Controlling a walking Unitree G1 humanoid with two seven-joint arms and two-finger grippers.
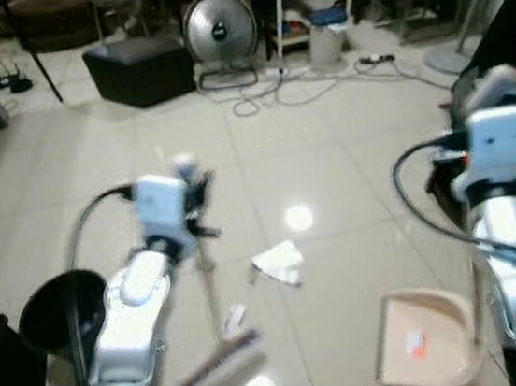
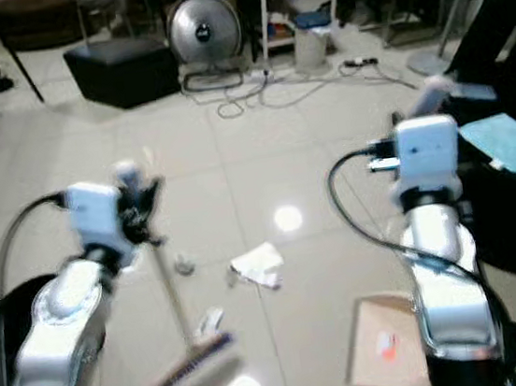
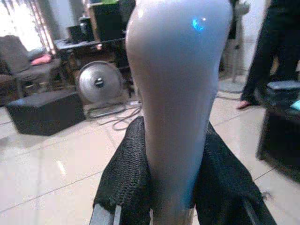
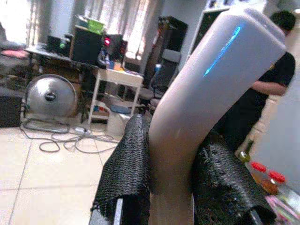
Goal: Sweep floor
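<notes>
One broom (image 1: 216, 349), its bristle head low and left of centre on the tiled floor (image 1: 331, 175), rises by its handle to the left gripper (image 1: 194, 193) at mid-left, whose two black fingers (image 3: 124, 183) are clamped around the pale grip. One dustpan (image 1: 425, 340) sits at lower right; its upright handle (image 4: 206, 98) is pinched between the right gripper's (image 4: 171, 187) fingers. One crumpled paper (image 1: 279, 262) lies at centre, between broom and dustpan, with a smaller scrap (image 1: 234, 318) just beside the bristles. One fan (image 1: 219, 30) stands at upper centre. The right wrist view adds one person (image 4: 262, 93) and two red-capped jars (image 4: 265, 176).
</notes>
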